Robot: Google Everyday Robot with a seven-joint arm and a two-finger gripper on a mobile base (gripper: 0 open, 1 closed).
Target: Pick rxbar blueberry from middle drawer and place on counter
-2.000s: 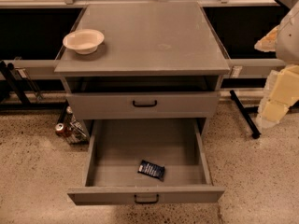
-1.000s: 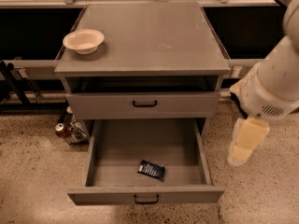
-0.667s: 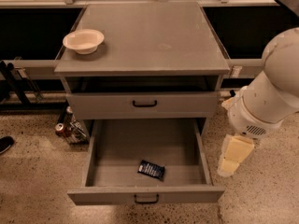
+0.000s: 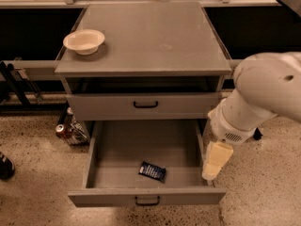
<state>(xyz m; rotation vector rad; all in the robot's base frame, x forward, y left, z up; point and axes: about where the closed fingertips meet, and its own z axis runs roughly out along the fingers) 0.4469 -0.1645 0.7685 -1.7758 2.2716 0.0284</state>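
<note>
The rxbar blueberry (image 4: 152, 171), a small dark blue wrapper with pale print, lies flat on the floor of the open middle drawer (image 4: 146, 197), near its front and slightly right of centre. The drawer is pulled fully out from the grey cabinet. The counter (image 4: 146, 34) is the cabinet's flat grey top. My white arm comes in from the right. My gripper (image 4: 215, 166) hangs as a cream-coloured piece over the drawer's right side wall, to the right of the bar and above it.
A cream bowl (image 4: 84, 41) stands on the counter's left front corner. The upper drawer (image 4: 145, 105) is shut. Cans and clutter (image 4: 66, 126) sit on the floor left of the cabinet. A dark shoe (image 4: 5, 166) shows at the left edge.
My arm has swung in from the right edge, down and leftward, bringing the gripper to the drawer's right side. The bar, the drawer and the bowl have not moved.
</note>
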